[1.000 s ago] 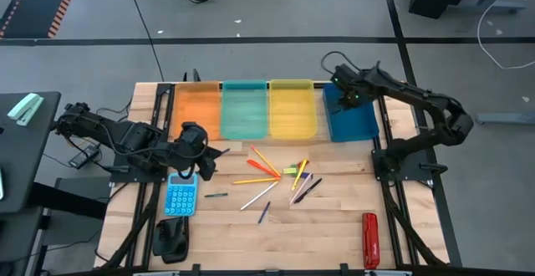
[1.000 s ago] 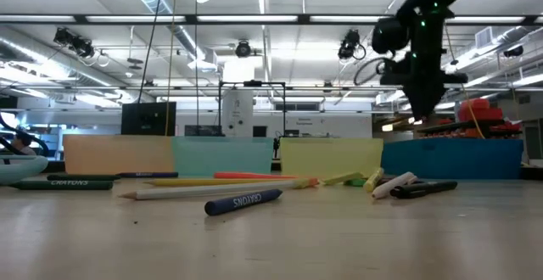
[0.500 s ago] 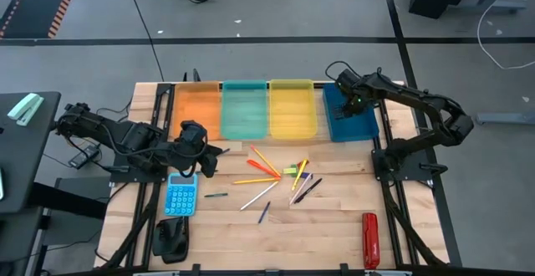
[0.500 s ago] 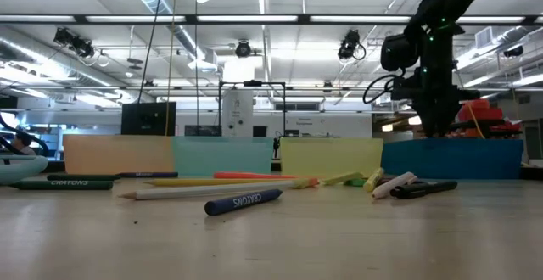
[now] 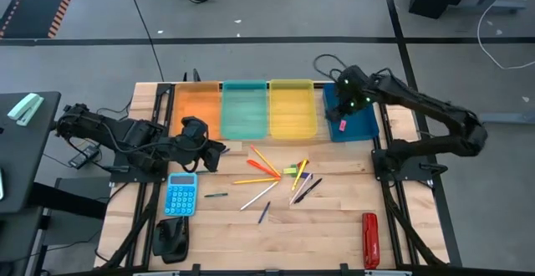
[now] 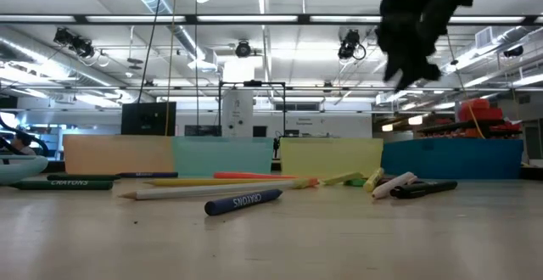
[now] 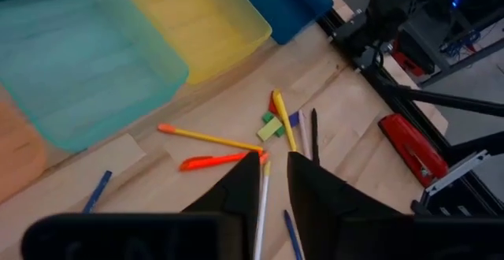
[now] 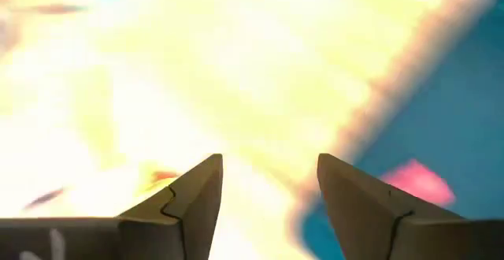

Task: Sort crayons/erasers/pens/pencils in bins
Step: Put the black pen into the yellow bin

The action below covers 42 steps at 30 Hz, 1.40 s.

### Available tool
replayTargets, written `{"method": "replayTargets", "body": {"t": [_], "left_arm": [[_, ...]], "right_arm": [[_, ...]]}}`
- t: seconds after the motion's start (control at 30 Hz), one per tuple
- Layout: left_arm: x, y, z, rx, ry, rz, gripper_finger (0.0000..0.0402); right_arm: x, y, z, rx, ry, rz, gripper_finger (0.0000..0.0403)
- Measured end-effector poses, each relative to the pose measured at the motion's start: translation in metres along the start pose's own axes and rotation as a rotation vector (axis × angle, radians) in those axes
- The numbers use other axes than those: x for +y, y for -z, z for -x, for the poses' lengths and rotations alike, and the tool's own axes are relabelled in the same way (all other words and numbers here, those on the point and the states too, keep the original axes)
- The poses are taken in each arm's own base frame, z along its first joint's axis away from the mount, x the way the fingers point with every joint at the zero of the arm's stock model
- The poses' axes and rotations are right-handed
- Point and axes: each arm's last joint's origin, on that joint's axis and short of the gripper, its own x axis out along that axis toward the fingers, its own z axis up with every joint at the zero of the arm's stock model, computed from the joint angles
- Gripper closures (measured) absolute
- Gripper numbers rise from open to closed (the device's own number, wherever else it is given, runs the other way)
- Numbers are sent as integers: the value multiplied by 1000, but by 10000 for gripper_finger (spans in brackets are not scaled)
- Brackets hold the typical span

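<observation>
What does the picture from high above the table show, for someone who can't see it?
Four translucent plastic bins in orange, teal, yellow and dark blue line a wooden table, with thin colourful pencils scattered below. The right gripper hovers over the blue bin.

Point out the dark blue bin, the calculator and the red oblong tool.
dark blue bin [image 5: 361,125]: high view, bare floor near its right wall.
calculator [image 5: 180,195]: high view, middle of its light-blue keypad face.
red oblong tool [image 5: 369,240]: high view, middle of its body, at the table's front right.
</observation>
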Motion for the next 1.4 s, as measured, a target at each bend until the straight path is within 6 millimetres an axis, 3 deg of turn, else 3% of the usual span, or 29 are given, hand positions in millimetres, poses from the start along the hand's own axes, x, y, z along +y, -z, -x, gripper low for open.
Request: {"method": "replayTargets", "body": {"t": [0.13,0.23,0.37,0.53,0.7,0.87,1.4], "left_arm": [[1,-4,-2,-16,-8,-38,315],[3,-9,-5,-36,-12,-76,310],[1,-18,-8,-76,6,-122,307],[1,-25,-11,-92,31,-168,309],[3,-28,-13,-76,36,-168,307],[2,-26,-13,-24,80,-172,303],[0,-23,-12,66,155,-144,307]], "right_arm": [[41,14,13,-82,-145,293,190],[64,27,8,-40,-193,443,195],[95,47,-15,86,-238,593,199],[122,74,-57,239,-158,742,199],[129,103,-102,403,-119,886,201],[127,119,-129,507,-80,931,219],[134,134,-156,532,-131,1125,277]]}}
